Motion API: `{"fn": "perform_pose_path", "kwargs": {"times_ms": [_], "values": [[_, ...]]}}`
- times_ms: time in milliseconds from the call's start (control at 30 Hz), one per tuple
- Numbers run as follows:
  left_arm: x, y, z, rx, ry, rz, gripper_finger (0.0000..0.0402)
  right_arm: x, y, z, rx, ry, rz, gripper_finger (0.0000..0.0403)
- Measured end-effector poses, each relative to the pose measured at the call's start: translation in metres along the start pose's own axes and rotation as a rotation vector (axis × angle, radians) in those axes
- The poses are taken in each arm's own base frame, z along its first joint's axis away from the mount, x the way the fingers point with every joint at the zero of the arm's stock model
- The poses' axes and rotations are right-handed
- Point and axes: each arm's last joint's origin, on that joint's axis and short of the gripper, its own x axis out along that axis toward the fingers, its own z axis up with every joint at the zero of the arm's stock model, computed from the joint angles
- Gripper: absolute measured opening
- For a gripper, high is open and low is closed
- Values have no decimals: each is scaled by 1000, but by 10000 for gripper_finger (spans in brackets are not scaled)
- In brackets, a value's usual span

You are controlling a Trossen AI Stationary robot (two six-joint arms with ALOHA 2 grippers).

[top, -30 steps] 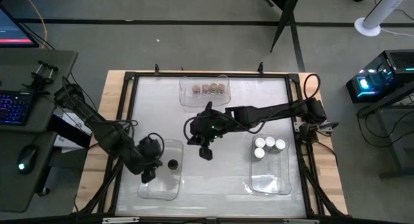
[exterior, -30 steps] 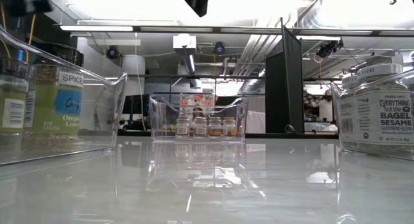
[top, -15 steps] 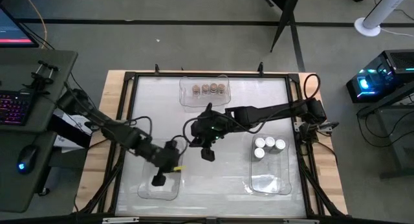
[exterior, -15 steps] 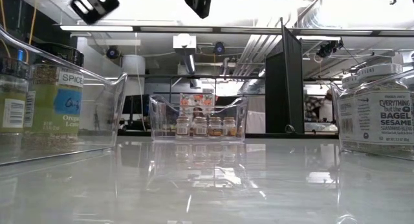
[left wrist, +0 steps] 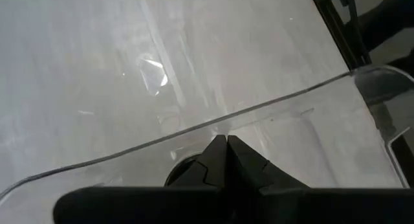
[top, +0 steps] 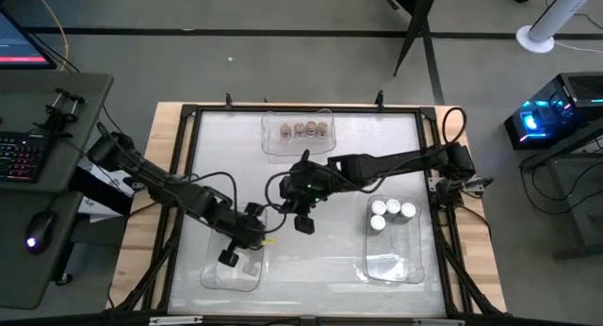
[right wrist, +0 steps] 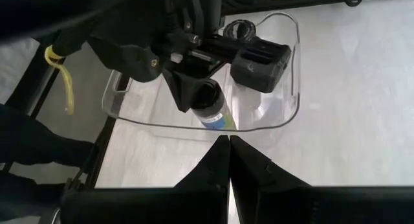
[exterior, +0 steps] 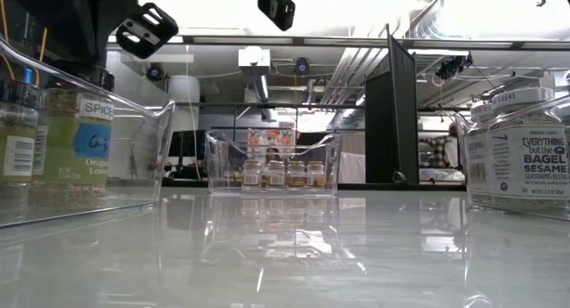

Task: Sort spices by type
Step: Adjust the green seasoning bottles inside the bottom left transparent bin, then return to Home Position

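Note:
My left gripper (top: 229, 258) is shut and hovers over the clear near-left bin (top: 212, 274), touching nothing. A black-lidded jar with a blue label (right wrist: 208, 98) stands in that bin under the left wrist. The low view shows two herb jars (exterior: 78, 139) there. My right gripper (top: 301, 224) is shut and hangs over the table's middle, holding nothing. Several brown-lidded jars (top: 301, 129) stand in the far bin, and four white-lidded jars (top: 391, 213) in the right bin.
The far bin (top: 273, 142) sits at the table's far edge. The right bin (top: 396, 265) has bare floor in its near half. A dark frame runs round the white table top. Bare table lies between the bins.
My left arm has reached out toward the table's right. Its gripper has turned to point toward the right over the left bin. In the low view it has shifted right and come lower.

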Motion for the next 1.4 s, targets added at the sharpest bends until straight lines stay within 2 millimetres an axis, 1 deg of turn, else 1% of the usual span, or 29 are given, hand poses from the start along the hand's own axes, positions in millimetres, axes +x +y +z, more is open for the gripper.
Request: {"fn": "perform_pose_path", "kwargs": {"times_ms": [167,567,800,933,1067,1233,1333,1400], "values": [[0,1,-1,2,12,17,0,0,0,0,-1,-5,-5,0],[-2,3,-11,48,114,76,0,0,0,1,0,-7,-13,0],[-1,4,-22,52,218,86,0,0,0,1,-1,-9,-18,0],[-2,4,-23,36,237,87,0,0,0,1,-1,-9,-18,0],[-4,4,-19,18,215,87,0,0,0,1,-1,-9,-18,0],[-18,3,2,6,132,83,0,0,0,1,-20,-9,-17,0],[-42,7,15,-57,33,94,0,-9,0,2,-23,-1,-15,0],[-63,12,16,-119,-58,143,0,-19,0,2,-17,6,-19,0]]}}
